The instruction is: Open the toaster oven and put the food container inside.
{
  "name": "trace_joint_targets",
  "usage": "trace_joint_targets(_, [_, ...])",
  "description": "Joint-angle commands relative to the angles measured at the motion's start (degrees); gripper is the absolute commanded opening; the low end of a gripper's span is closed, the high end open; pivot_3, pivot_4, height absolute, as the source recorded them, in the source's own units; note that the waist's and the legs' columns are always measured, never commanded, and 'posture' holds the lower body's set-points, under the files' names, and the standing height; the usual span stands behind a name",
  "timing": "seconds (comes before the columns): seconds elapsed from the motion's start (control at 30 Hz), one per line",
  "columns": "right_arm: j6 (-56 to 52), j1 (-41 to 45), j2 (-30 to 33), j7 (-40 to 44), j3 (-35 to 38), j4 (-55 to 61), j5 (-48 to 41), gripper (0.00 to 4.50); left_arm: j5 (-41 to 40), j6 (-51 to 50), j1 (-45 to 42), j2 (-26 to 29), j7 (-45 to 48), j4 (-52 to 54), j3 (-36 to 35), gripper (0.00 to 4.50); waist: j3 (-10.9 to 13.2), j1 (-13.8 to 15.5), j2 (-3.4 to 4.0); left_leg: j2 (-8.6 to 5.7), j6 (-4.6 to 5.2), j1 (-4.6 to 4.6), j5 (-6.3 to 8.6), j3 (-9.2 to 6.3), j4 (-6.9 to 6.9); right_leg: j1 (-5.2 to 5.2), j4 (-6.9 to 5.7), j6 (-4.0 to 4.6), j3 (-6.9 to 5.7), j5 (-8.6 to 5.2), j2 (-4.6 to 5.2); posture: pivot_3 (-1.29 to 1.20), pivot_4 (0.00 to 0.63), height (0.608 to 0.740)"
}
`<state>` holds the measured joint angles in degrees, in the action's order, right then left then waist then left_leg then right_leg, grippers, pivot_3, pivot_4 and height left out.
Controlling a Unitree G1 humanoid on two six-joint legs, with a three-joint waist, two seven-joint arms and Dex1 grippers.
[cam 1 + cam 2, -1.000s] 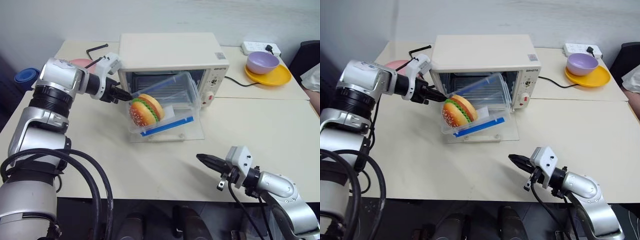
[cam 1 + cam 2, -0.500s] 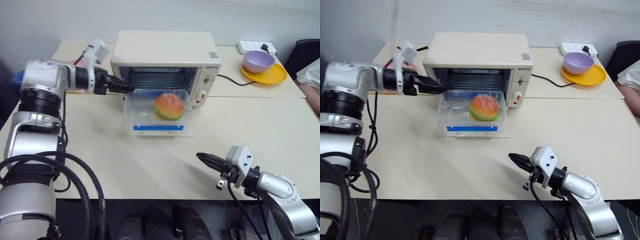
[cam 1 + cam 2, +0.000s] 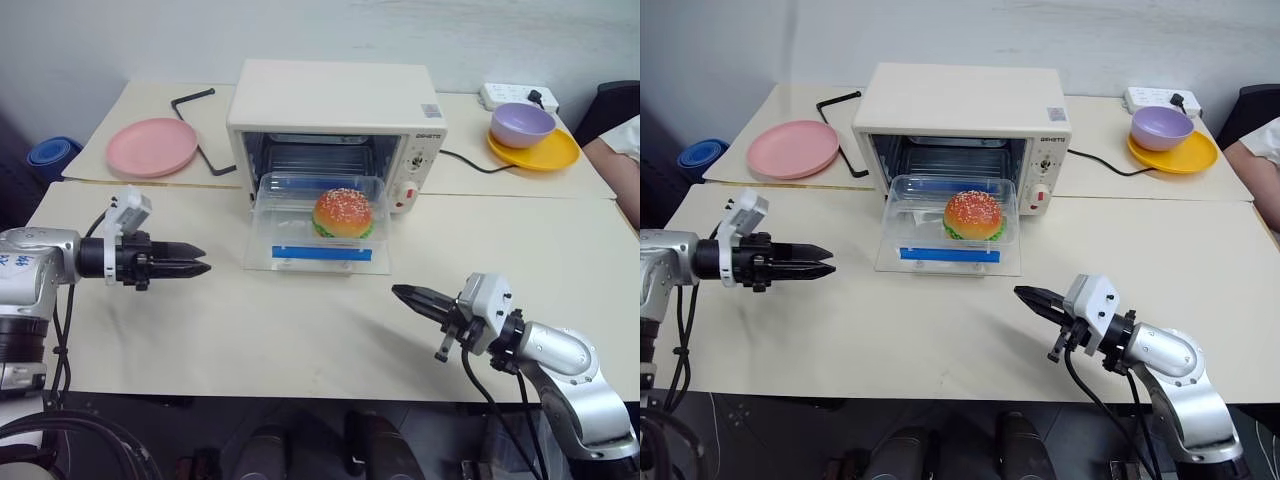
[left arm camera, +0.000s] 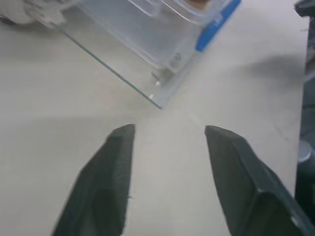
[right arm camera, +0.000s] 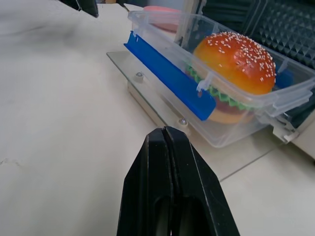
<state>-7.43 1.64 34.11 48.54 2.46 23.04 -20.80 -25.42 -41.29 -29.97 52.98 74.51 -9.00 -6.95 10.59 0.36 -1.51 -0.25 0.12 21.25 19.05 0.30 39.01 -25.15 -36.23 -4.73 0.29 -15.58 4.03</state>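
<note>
From the head views you see the toaster oven (image 3: 335, 120) at the far middle of the bench (image 3: 300, 330), its glass door (image 3: 262, 262) folded down flat toward you. The food container (image 3: 318, 218) sits on that door just in front of the oven mouth, long axis running left to right, blue clip (image 3: 322, 253) on the near side, toy hamburger (image 3: 343, 212) upright inside. A pink plate (image 3: 152, 146) and a black hex key (image 3: 200, 128) lie far left; a purple bowl (image 3: 523, 124) on a yellow plate (image 3: 540, 152) stands far right.

Your left end effector (image 3: 198, 266) hovers left of the door, holding nothing.

In the left wrist view its fingers (image 4: 108, 167) are spread apart over bare bench; the container is cut off.

In the right wrist view your right end effector (image 5: 170, 147) is closed and empty, aimed at the container's near corner.
</note>
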Motion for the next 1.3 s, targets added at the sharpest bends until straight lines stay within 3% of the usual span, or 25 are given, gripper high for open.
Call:
trace_joint_targets(0.03, [3.01,6.1,0.61,1.67,-2.19,-4.67,3.09,0.0,-5.43,-2.35,5.81,-7.38,-7.39,15.02,-1.18,1.11,-0.02,-0.2,0.11,-0.02,0.06,-0.03,0.02,0.01,0.0,0.06,0.08,0.0,0.0,0.0,0.06,0.0,0.15,0.74])
trace_joint_targets(0.13, [4.51,11.2,-0.34,2.44,-3.5,-9.38,4.16,0.0,-6.36,-3.09,6.87,-13.91,-14.22,18.9,-1.53,0.15,-0.01,-0.33,0.08,-0.04,0.07,0.02,0.03,-0.02,0.02,0.03,0.07,-0.03,-0.04,0.02,0.05,0.0,0.15,0.74])
trace_joint_targets(0.17, [4.9,12.89,-0.77,2.53,-3.95,-11.0,4.52,0.0,-6.32,-3.39,6.99,-15.48,-15.99,19.72,-1.1,0.02,-0.01,-0.38,0.08,-0.02,0.05,0.02,0.02,-0.02,0.02,0.02,0.06,-0.03,-0.05,0.02,-0.02,0.0,0.15,0.74])
trace_joint_targets(0.5, [12.46,27.86,-7.08,2.66,-7.32,-30.48,8.95,0.0,-0.68,5.59,2.92,-25.71,-30.29,13.37,-0.16,0.02,-0.02,-0.6,0.09,0.03,-0.15,-0.03,-0.07,0.12,0.01,-0.04,-0.24,-0.04,0.03,0.02,-0.22,0.0,0.15,0.74])
trace_joint_targets(0.8, [23.67,42.69,-14.31,-3.86,-7.24,-53.56,15.58,0.0,4.67,18.88,-7.53,-34.63,-39.93,-3.24,-0.37,0.02,-0.02,-0.64,0.09,0.01,-0.4,0.03,-0.21,0.28,0.04,-0.16,-0.29,-0.08,-0.09,0.05,-0.23,0.0,0.15,0.74])
trace_joint_targets(1.0, [29.78,52.19,-17.49,-12.52,-6.12,-68.59,19.58,0.0,8.98,30.41,-15.94,-39.01,-45.73,-18.17,-0.79,0.02,-0.02,-0.86,0.09,0.04,-0.47,0.05,-0.22,0.37,0.0,-0.25,-0.29,-0.08,-0.17,0.05,-0.26,0.0,0.15,0.74])
trace_joint_targets(1.07, [30.67,52.67,-17.76,-11.25,-6.23,-69.37,19.24,0.0,9.77,32.19,-16.68,-39.02,-45.25,-19.83,-0.24,0.02,-0.02,-1.02,0.09,0.04,-0.48,0.07,-0.22,0.38,0.0,-0.27,-0.28,-0.08,-0.2,0.06,-0.26,0.0,0.15,0.74])
trace_joint_targets(1.17, [27.92,49.72,-15.58,-1.62,-5.17,-62.46,13.4,0.0,8.91,30.01,-13.62,-36.02,-40.04,-14.49,1.01,0.02,-0.02,-1.77,0.09,0.06,-0.5,0.12,-0.2,0.39,-0.07,-0.3,-0.23,-0.09,-0.16,0.06,-0.26,0.0,0.15,0.74])
trace_joint_targets(1.3, [15.41,39.74,-7.71,9.42,-2.57,-43.12,2.97,0.0,5.97,24.38,-4.87,-25.66,-30.4,-1.7,0.1,0.02,-0.01,-2.16,0.11,0.13,-0.52,0.23,-0.15,0.33,-0.08,-0.36,-0.16,-0.1,-0.02,0.06,-0.23,0.0,0.15,0.74])
